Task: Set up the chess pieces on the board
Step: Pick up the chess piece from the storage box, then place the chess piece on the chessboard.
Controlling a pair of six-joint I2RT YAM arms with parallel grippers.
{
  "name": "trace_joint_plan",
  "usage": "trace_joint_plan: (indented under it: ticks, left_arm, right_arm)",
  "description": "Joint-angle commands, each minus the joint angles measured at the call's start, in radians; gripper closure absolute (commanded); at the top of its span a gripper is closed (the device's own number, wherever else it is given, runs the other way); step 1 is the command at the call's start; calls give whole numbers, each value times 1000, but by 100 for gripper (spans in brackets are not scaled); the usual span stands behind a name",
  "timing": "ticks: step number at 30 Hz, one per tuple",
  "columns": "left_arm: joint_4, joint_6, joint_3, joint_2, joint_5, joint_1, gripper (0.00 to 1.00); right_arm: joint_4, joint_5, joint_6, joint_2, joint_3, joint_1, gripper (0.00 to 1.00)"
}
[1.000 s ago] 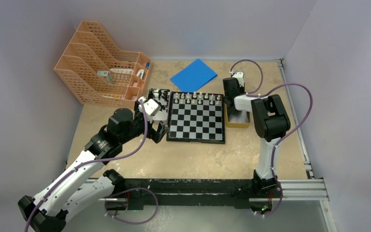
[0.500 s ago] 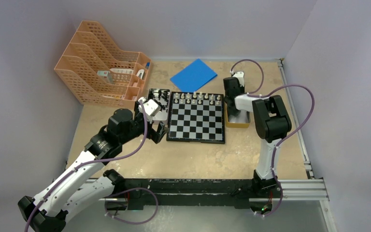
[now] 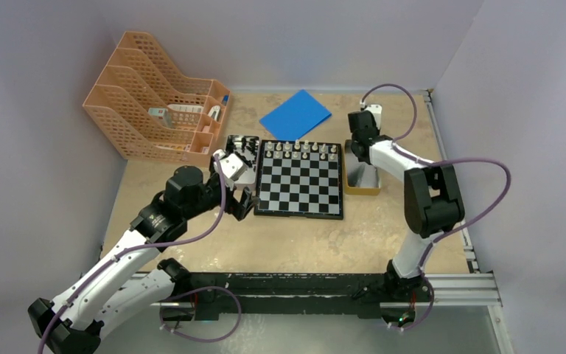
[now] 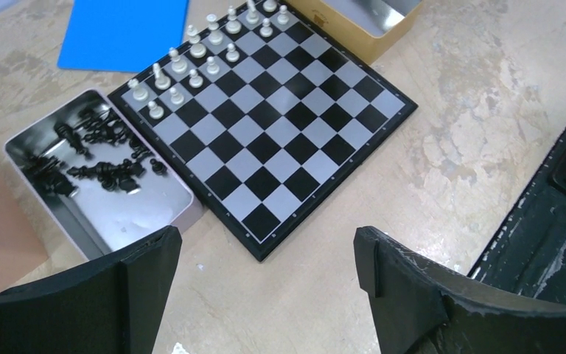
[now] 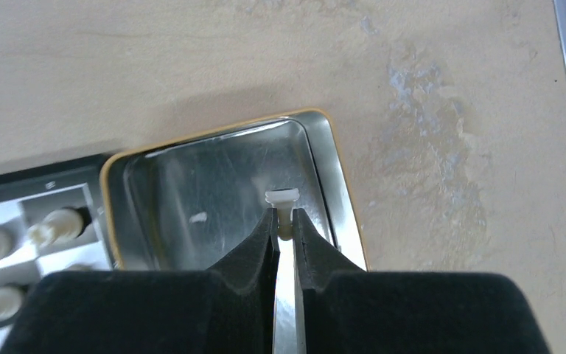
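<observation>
The chessboard (image 3: 299, 179) lies mid-table, with cream-white pieces (image 3: 300, 150) in its two far rows; it also shows in the left wrist view (image 4: 265, 125). Black pieces (image 4: 96, 158) lie in a silver tin (image 4: 136, 210) left of the board. My right gripper (image 5: 284, 221) is shut on a white chess piece (image 5: 282, 203), held above the yellow-rimmed tin (image 5: 221, 177) right of the board. In the top view the right gripper (image 3: 359, 140) is at that tin's far end. My left gripper (image 4: 265, 258) is open and empty above the table, near the board's near left corner.
An orange file rack (image 3: 155, 110) stands at the back left. A blue square sheet (image 3: 295, 114) lies behind the board. A metal rail (image 3: 449, 280) runs along the right and near edges.
My right arm has swung its elbow out to the right and lifted the gripper from the yellow tin toward its far end. The left arm has barely moved.
</observation>
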Motion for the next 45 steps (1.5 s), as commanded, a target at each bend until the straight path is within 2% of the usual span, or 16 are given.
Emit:
trace_joint_plan:
  ticks: [1,4,8,12,18,23,28,32,45]
  left_arm:
    - [95,59,-6,2,151,-3,15]
    - [174,170,-38,-5,382,-3,24]
    - [273,327,-71,8,614,-3,27]
    - [285,485,-25,90,657,-2,32]
    - [302,865,28,229,766,-3,33]
    - [333,1023,99,369,774,-4,32]
    - [332,1082,162,473,742,-4,31]
    - [400,1078,176,515,746,-5,32]
    - [436,1066,178,550,758,-6,45]
  right_arm:
    - [-105,-134,65,-138,12,4,92]
    - [-96,-288,58,-226,-18,10,93]
    - [-71,-551,50,-320,-49,27,93]
    - [-45,-763,40,-392,-87,63,92]
    - [11,-1050,50,-496,-169,132,92]
    - [35,-1233,58,-549,-217,187,92]
    - [43,-1302,63,-597,-227,202,92]
    - [42,-1332,75,-612,-218,211,91]
    - [32,-1370,87,-612,-197,226,91]
